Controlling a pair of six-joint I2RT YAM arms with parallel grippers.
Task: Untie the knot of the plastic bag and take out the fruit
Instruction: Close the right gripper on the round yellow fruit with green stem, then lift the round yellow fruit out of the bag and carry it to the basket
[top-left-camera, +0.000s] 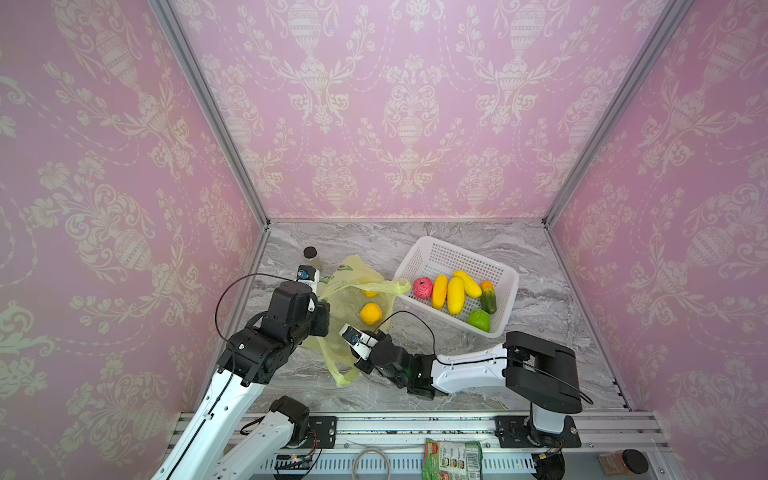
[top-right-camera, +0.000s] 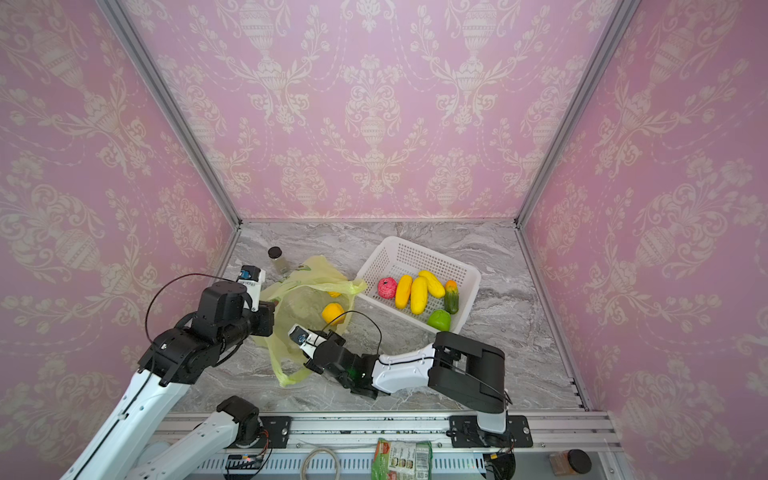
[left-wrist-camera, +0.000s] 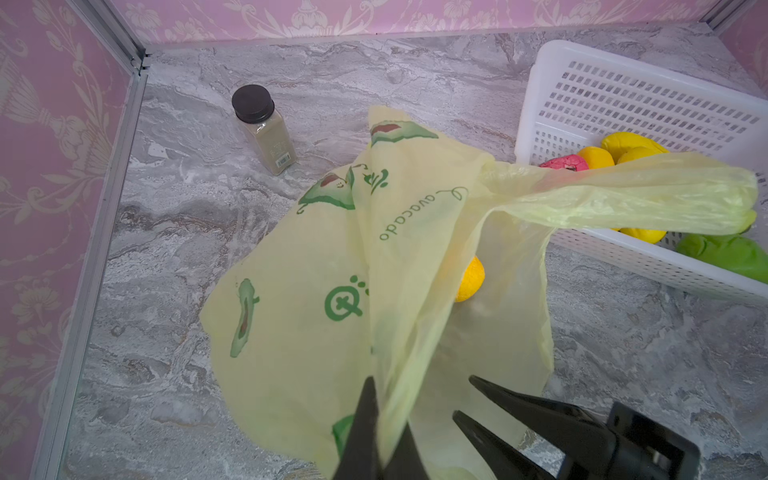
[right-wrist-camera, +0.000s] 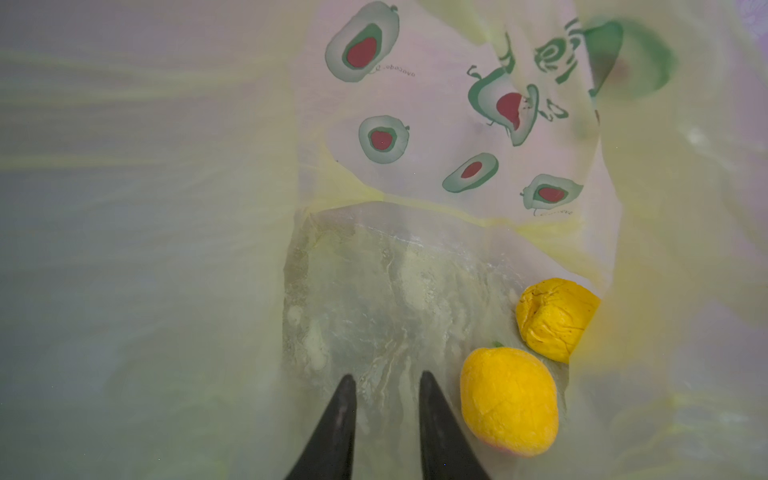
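Since the round orange-yellow toy fruit (right-wrist-camera: 509, 401) sits just beside one finger of the right gripper (right-wrist-camera: 386, 378) and not in the gap, I judge that the coming move turns on a small sideways shift. The jaws stand narrowly apart with nothing between them, only bag film and marble beneath.

In both top views that fruit lies just past the gripper toward the bench's far edge and a little to its right. It is slightly egg-shaped, its longer axis running roughly along the fingers, so a grasp across its short width looks natural. The jaws would probably need to open wider first.

The right arm is plainly the nearer. The left gripper (left-wrist-camera: 378, 419) is clamped on a fold of the thin translucent yellow-green plastic bag (top-left-camera: 351, 270) with avocado prints, lifting the upper film so the mouth gapes toward the bench's near edge. A crumpled yellow toy piece (right-wrist-camera: 555, 318) lies deeper in the bag, just beyond the round one.

The bag is untied. One handle loop (left-wrist-camera: 623, 195) stretches toward the white perforated plastic basket (top-left-camera: 453, 257), and the other loop (top-left-camera: 343, 376) trails toward the near edge. Six toy fruits (top-left-camera: 455, 295) lie in the basket, which stands toward the far right corner.

The grey marble-patterned bench (top-left-camera: 561, 291) is flat and bare around the bag, save a small black-capped bottle (top-left-camera: 311, 257) near the far left corner. Room is tight only inside the bag, where loose film could catch a finger.
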